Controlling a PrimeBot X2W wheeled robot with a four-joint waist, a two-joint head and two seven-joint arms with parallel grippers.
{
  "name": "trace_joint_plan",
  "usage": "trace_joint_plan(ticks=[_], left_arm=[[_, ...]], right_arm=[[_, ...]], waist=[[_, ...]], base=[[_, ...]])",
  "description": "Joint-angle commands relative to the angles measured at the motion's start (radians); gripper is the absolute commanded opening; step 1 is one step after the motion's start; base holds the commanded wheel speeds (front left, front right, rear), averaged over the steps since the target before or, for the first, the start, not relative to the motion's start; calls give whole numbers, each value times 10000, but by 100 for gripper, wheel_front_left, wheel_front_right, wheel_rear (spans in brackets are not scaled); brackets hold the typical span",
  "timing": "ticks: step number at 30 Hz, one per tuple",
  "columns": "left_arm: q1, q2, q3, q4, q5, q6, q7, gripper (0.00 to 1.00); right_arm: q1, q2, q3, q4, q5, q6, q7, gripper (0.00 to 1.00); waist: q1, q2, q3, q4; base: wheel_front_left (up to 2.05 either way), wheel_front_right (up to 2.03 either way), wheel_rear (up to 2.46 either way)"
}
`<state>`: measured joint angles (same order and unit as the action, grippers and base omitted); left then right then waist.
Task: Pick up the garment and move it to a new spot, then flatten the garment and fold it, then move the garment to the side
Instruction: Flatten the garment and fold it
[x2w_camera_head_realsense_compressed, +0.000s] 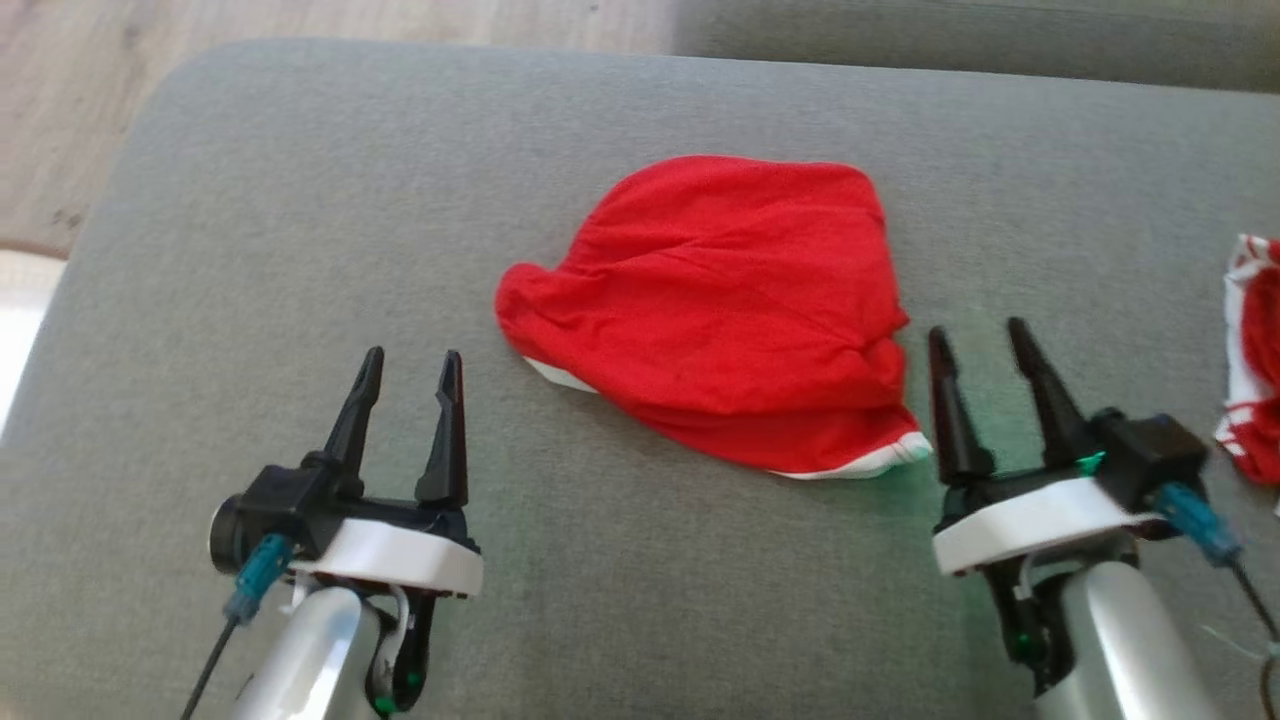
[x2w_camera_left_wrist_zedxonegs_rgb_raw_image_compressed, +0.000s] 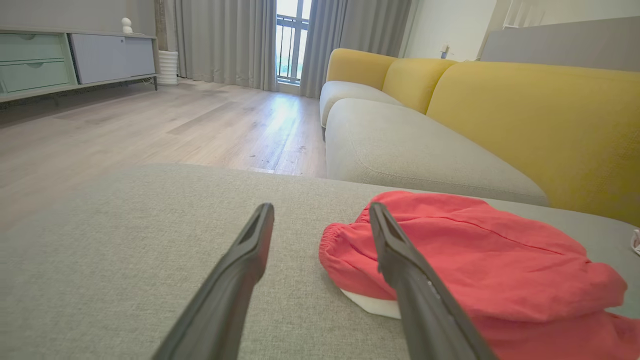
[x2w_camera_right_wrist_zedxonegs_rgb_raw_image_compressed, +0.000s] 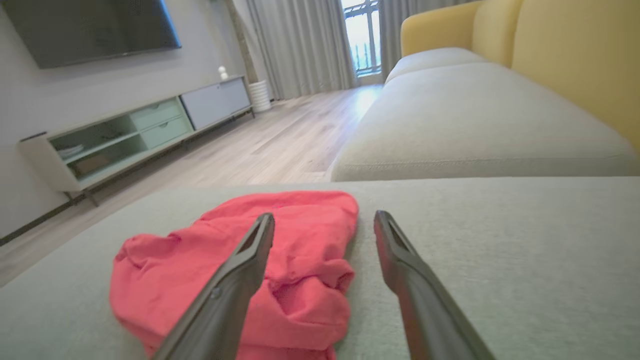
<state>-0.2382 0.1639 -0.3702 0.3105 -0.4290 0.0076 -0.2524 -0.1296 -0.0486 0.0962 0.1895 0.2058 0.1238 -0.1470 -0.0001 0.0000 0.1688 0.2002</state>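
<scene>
Red cloth garment (x2w_camera_head_realsense_compressed: 720, 310), seemingly limp and light, lies on grey cushion (x2w_camera_head_realsense_compressed: 300, 200); probably best pinched at its near white hem (x2w_camera_head_realsense_compressed: 860, 462). Left end effector (x2w_camera_head_realsense_compressed: 414, 355) and right end effector (x2w_camera_head_realsense_compressed: 978, 328) spread wide, empty.

Garment (x2w_camera_head_realsense_compressed: 720, 300): red cloth, matt, softly creased. The white trim along its near hem is equally matt.
Cushion top (x2w_camera_head_realsense_compressed: 300, 200) beneath: grey textile with a fine visible weave, matt, slightly rough.
Left gripper (x2w_camera_head_realsense_compressed: 413, 355) and right gripper (x2w_camera_head_realsense_compressed: 978, 328): dark, plastic-looking fingers, smooth, matt to satin.
Left wrist collar (x2w_camera_head_realsense_compressed: 400, 565): white, plastic-looking, glossy.
Left forearm (x2w_camera_head_realsense_compressed: 310, 650): silver, smooth, metallic sheen. Bare metal or paint, cannot tell.
Floor (x2w_camera_left_wrist_zedxonegs_rgb_raw_image_compressed: 150, 120), far left: wood-grain planks, low sheen, with a bright patch of reflected window light.
Sofa back (x2w_camera_left_wrist_zedxonegs_rgb_raw_image_compressed: 525, 115), far right: yellow cloth, matt, finely textured.
Curtains (x2w_camera_left_wrist_zedxonegs_rgb_raw_image_compressed: 225, 40): grey cloth, matt.
</scene>
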Motion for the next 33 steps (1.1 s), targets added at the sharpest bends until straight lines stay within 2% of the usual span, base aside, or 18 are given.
trace_joint_plan(ticks=[1, 9, 13, 16, 17, 18, 25, 33], left_arm=[[-275, 53, 397, -377, 106, -45, -93, 100], [-219, -305, 235, -209, 361, -345, -93, 100], [-186, -455, 216, -67, 400, -443, -93, 100], [-193, -397, 80, 210, 648, -433, -93, 100], [-197, -407, 92, 266, 686, -402, -93, 100], [-193, -444, 123, 303, 666, -396, -93, 100], [-279, -601, 183, 367, 674, -525, -93, 100], [-448, -766, 228, 316, 708, -666, -93, 100]], right_arm=[[-127, -16, 394, -301, -138, 69, 93, 100], [-235, -16, 1142, 524, -568, 69, 976, 100], [-583, -59, 1144, 1189, -512, 69, 1513, 100], [-913, -126, 1211, 1532, -411, 69, 1522, 100], [-1019, -149, 1252, 1642, -361, 69, 1500, 63], [-1135, -186, 1278, 1719, -347, 69, 1420, 0], [-1888, -296, 1092, 1666, -246, 69, 942, 0], [-3051, -786, 446, 1840, -371, 69, 1413, 0]], waist=[[1, 0, 12, 178], [1, 0, 71, 777], [1, 0, 180, 991], [1, 0, 245, 1098], [1, 0, 259, 1123], [1, 0, 270, 1145], [1, 0, 425, 1236], [1, 0, 662, 1364]], base=[[0, 0, 0], [0, 0, 0], [0, 0, 0], [0, 0, 0], [0, 0, 0], [0, 0, 0], [0, 0, 0], [0, 0, 0]])
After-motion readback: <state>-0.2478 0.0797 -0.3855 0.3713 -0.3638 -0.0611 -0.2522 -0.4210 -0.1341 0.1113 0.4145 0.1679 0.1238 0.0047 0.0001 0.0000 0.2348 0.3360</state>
